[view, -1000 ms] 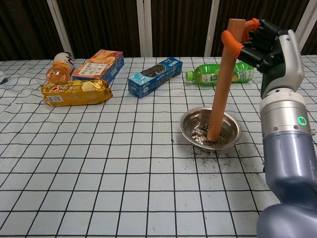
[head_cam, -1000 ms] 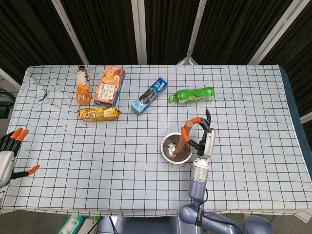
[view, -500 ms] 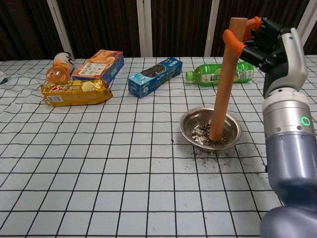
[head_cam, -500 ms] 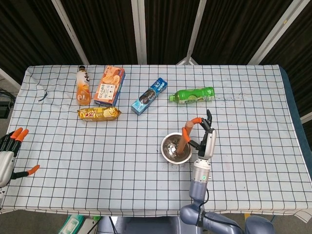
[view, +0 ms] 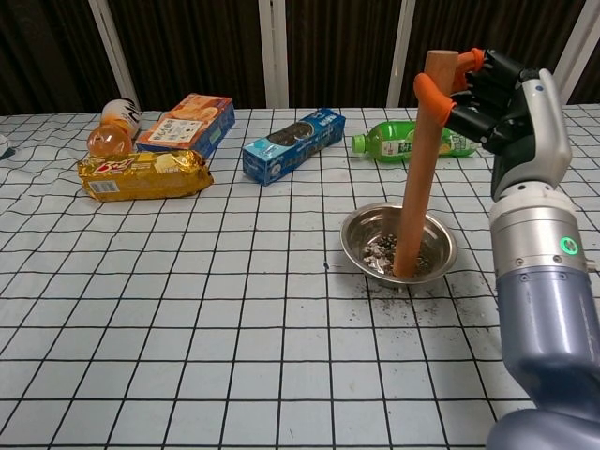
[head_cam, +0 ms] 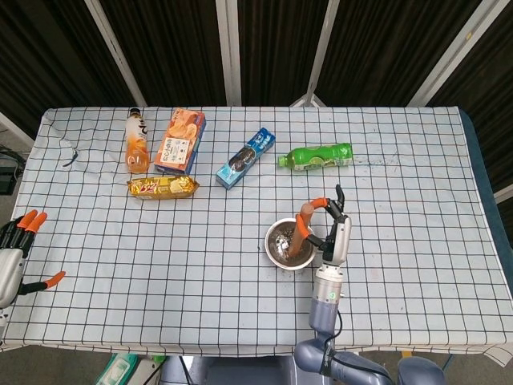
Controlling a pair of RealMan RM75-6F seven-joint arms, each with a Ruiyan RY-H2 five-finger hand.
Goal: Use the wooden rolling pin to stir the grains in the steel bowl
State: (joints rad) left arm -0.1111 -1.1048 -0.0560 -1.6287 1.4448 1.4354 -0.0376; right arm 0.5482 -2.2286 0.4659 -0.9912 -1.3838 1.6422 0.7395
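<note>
A steel bowl (view: pixel 361 236) (head_cam: pixel 273 249) with dark grains sits on the checked cloth right of centre. A wooden rolling pin (view: pixel 419 164) (head_cam: pixel 298 233) stands nearly upright in it, lower end among the grains near the bowl's front right. My right hand (view: pixel 492 94) (head_cam: pixel 333 223) grips the pin's top end with orange-tipped fingers. My left hand (head_cam: pixel 20 241) hangs at the table's left edge in the head view, fingers apart and holding nothing.
Some grains lie spilled on the cloth (view: pixel 394 302) in front of the bowl. Further back lie a green bottle (view: pixel 409 142), a blue biscuit pack (view: pixel 292 142), an orange box (view: pixel 187 120), a yellow snack bag (view: pixel 142 175) and an orange drink bottle (view: pixel 112 128).
The right hand has shifted slightly left and toward me with the pin's top, tilting the pin and moving its lower end within the bowl. The left hand has not moved.
</note>
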